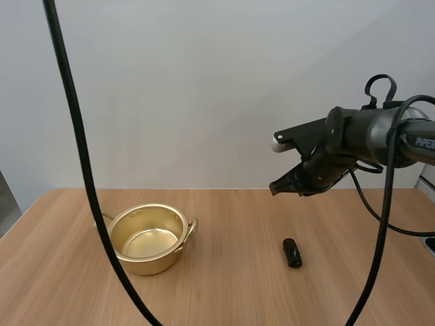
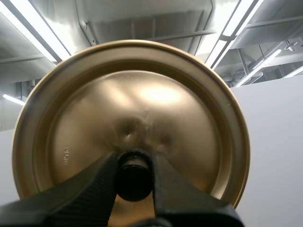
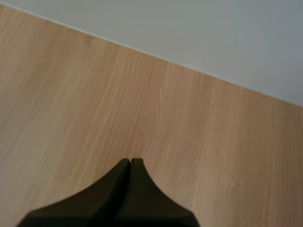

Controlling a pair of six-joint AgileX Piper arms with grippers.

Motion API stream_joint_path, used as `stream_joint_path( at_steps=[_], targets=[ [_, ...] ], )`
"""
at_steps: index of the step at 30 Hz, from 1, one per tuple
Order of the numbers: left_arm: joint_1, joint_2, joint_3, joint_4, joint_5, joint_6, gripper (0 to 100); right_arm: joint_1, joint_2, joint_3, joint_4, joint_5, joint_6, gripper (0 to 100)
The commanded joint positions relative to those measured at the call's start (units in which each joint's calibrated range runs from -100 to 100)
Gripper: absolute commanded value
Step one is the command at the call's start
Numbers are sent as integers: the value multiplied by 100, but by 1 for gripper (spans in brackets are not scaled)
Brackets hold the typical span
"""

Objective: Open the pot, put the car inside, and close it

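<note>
The gold pot [image 1: 149,238] stands uncovered on the wooden table, left of centre, and its inside looks empty. A small black toy car [image 1: 292,252] lies on the table to its right. My left gripper [image 2: 134,177] is shut on the black knob [image 2: 134,182] of the gold lid [image 2: 130,123], whose top faces the left wrist camera. My right gripper [image 1: 274,187] hovers well above the table, up and slightly left of the car, its fingers together as one dark wedge [image 3: 130,163] over bare wood.
The wooden table [image 1: 231,292] spreads wide around pot and car, with open surface between them. A white wall rises behind its far edge.
</note>
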Motion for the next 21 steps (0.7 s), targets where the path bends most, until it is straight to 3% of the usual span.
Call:
stream_joint_path(
  at_steps=[1, 8, 10, 21],
  targets=[
    [-6, 3, -4, -5, 8, -2, 0, -3, 258, -3, 35, -2, -39, 0],
    [-6, 3, -4, -5, 68, -2, 0, -3, 246, -3, 226, -92, -39, 78],
    [-6, 3, -4, -5, 136, -2, 0, -3, 246, -3, 237, 33, -39, 84],
    [-6, 3, -4, -5, 266, -2, 0, 174, 246, -3, 428, 1334, -49, 84]
  ],
)
